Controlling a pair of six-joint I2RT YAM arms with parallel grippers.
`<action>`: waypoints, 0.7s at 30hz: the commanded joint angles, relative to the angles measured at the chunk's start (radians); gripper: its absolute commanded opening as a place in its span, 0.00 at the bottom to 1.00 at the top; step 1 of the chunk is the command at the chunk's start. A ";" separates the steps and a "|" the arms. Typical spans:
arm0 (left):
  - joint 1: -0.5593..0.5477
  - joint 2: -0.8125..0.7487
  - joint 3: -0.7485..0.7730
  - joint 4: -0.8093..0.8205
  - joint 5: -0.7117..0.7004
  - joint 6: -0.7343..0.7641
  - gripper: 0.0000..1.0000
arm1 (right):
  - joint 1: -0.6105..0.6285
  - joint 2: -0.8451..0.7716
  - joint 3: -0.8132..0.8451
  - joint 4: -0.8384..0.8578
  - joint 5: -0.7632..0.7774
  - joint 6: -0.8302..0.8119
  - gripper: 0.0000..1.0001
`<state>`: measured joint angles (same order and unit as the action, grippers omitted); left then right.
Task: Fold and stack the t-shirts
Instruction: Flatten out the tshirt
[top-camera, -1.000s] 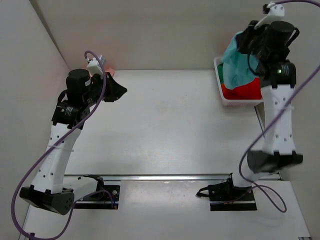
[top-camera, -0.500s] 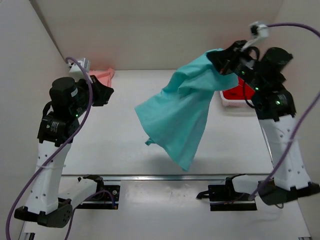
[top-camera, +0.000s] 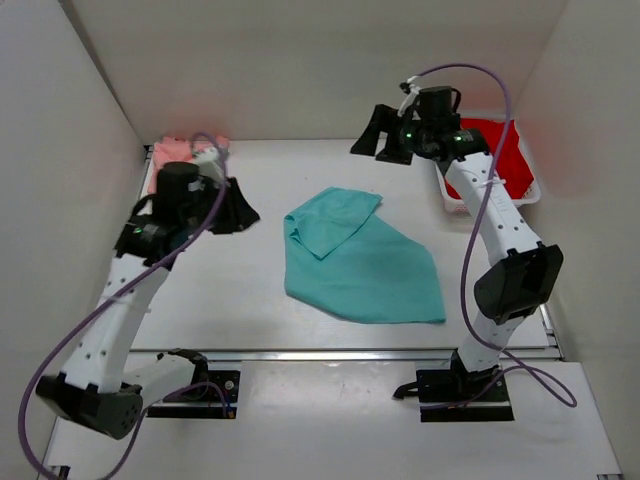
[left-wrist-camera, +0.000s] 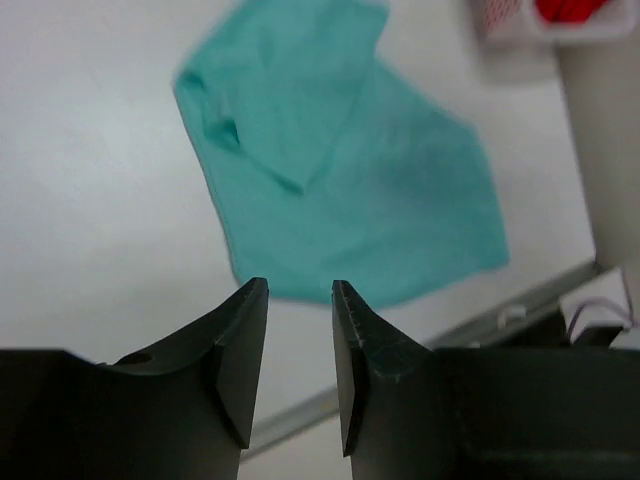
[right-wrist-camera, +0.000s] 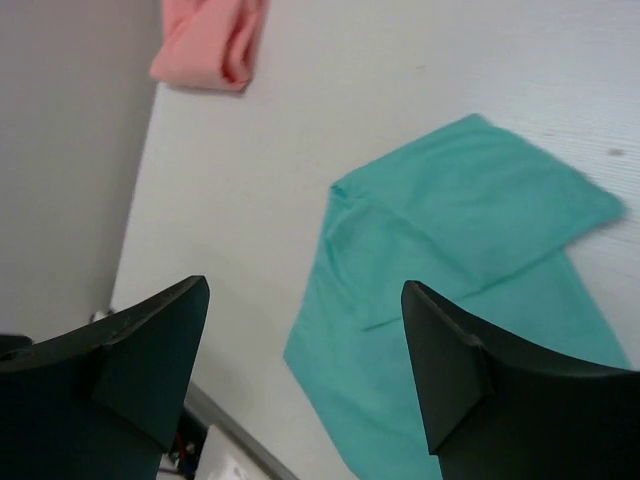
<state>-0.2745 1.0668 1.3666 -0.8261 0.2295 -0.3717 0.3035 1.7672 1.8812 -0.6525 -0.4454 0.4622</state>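
Observation:
A teal t-shirt lies loosely spread on the middle of the table, one part folded over at its far end; it also shows in the left wrist view and the right wrist view. A salmon pink t-shirt sits folded at the back left corner. A red t-shirt fills the white basket. My right gripper hangs wide open and empty above the teal shirt's far end. My left gripper is left of the shirt, jaws a narrow gap apart, nothing between them.
White walls close in the table at the left, back and right. A metal rail runs along the near edge, just beyond the teal shirt's near hem. The basket stands at the back right against the wall.
The right gripper swung the teal shirt out of the basket over the table and let go; the shirt now lies flat. Both grippers have opened, and the left arm shifted toward the middle.

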 joint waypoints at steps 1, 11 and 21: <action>-0.100 0.065 -0.127 -0.082 0.065 -0.027 0.43 | -0.084 -0.115 -0.004 -0.047 0.114 -0.054 0.74; -0.157 0.107 -0.535 0.088 0.192 -0.229 0.49 | -0.130 -0.207 -0.338 -0.249 0.327 -0.208 0.71; -0.207 0.281 -0.581 0.373 0.044 -0.355 0.61 | -0.194 -0.439 -0.786 -0.266 0.352 -0.178 0.71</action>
<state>-0.4610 1.2915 0.7513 -0.5621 0.3286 -0.6876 0.1352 1.4235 1.1118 -0.9215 -0.1257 0.2871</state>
